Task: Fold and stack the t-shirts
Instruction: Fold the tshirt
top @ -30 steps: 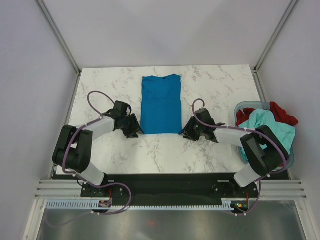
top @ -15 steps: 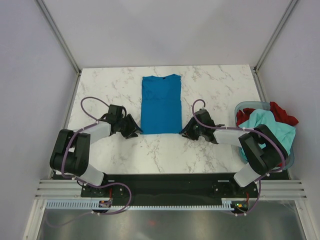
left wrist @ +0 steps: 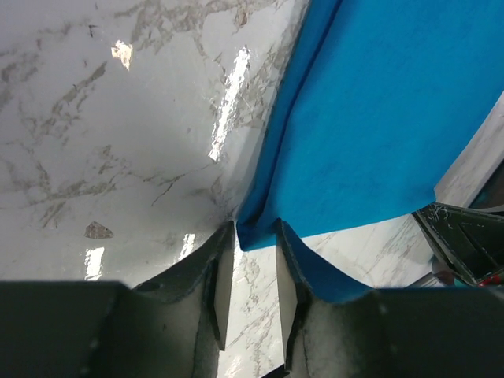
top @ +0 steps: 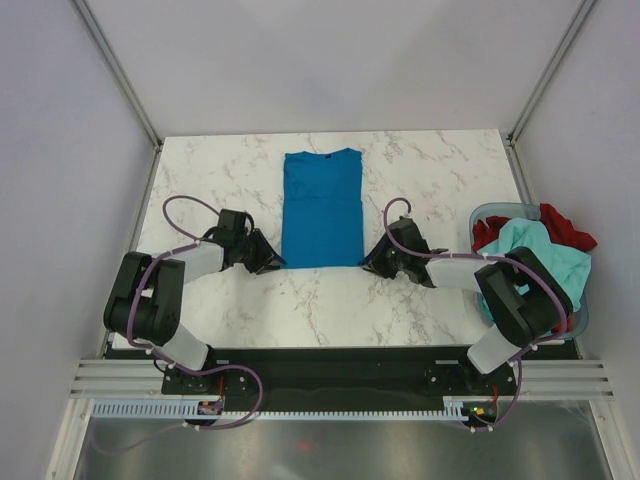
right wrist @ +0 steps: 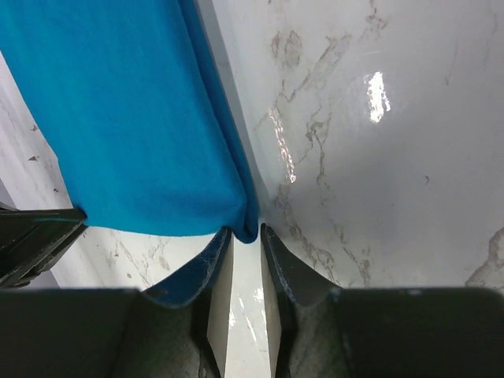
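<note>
Marble table (top: 430,170): my work surface; no stack on it yet.
Blue t-shirt (top: 322,210): flat at the table's middle, collar at the far end, sides turned in to a narrow strip. I judge its lengthwise folds done and the hem-to-collar fold left.
Basket (top: 485,215): at the right edge, holding the mint-teal t-shirt (top: 540,250) and the red t-shirt (top: 560,222), both crumpled and unfolded.
Left gripper (left wrist: 252,236): low at the hem's left corner, jaws narrowed with the corner at their mouth; I cannot tell whether they pinch it.
Right gripper (right wrist: 246,232): likewise at the right hem corner, a slim gap showing; grip uncertain.
Progress: early, with one shirt part-folded and two waiting.
</note>
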### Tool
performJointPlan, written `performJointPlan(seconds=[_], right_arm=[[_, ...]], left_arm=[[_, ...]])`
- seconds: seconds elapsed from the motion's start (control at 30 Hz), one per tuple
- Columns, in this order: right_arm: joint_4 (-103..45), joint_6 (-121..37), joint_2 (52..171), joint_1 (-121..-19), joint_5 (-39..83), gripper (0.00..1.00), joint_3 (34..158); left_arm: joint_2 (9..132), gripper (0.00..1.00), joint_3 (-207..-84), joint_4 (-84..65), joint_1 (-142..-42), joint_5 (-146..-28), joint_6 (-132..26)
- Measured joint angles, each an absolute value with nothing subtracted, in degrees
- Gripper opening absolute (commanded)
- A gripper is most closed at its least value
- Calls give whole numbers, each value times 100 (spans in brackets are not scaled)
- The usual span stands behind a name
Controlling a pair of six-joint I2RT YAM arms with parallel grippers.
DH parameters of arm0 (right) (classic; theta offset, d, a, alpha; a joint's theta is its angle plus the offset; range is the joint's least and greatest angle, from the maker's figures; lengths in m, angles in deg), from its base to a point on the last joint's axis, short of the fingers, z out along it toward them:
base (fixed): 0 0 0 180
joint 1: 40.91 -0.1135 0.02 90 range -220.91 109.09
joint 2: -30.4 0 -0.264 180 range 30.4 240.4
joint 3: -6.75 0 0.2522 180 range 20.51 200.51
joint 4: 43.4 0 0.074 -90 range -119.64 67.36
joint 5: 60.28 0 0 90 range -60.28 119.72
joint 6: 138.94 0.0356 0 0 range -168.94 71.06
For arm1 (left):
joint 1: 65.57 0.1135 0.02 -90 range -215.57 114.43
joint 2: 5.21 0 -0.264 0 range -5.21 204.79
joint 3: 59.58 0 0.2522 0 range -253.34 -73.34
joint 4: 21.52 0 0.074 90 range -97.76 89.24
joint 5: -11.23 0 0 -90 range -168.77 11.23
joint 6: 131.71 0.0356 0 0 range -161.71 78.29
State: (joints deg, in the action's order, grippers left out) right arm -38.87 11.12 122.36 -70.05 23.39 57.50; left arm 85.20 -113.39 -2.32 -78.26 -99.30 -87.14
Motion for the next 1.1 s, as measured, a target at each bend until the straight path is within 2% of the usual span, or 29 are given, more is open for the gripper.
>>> performJointPlan(seconds=[0.03,0.1,0.13,0.17,0.4,0.7,0.93,1.0,1.03,1.1], right_arm=[[-3891,1112,12241,-7005,2359,20,5750],[-3909,1098,12282,-7005,2383,11,5750],[-3918,1114,12304,-7005,2376,2,5750],[-3931,1096,12315,-7005,2389,0,5750],[-3758,932,12125,-7008,2431,0,5660],[-3046,720,10370,-7265,2568,0,4854],[-2626,788,9519,-7615,2780,0,4314],[-2549,810,9362,-7615,2822,6,4176],[-2523,812,9283,-7617,2826,15,4115],[-2479,801,9122,-7633,2824,25,4017]], left_arm=[[8520,21,-11332,-235,-7823,-9930,-8723],[8523,7,-11319,-230,-7823,-9926,-8760],[8523,2,-11313,-237,-7823,-9921,-8771],[8523,2,-11304,-241,-7823,-9926,-8779],[8376,2,-11046,-361,-7834,-10015,-8832],[7307,2,-10200,-357,-8204,-10190,-9081],[6621,2,-9654,-342,-8783,-10140,-9450],[6424,2,-9549,-337,-8929,-10131,-9558],[6361,2,-9512,-337,-8986,-10125,-9595],[6339,2,-9472,-340,-9043,-10116,-9638]])
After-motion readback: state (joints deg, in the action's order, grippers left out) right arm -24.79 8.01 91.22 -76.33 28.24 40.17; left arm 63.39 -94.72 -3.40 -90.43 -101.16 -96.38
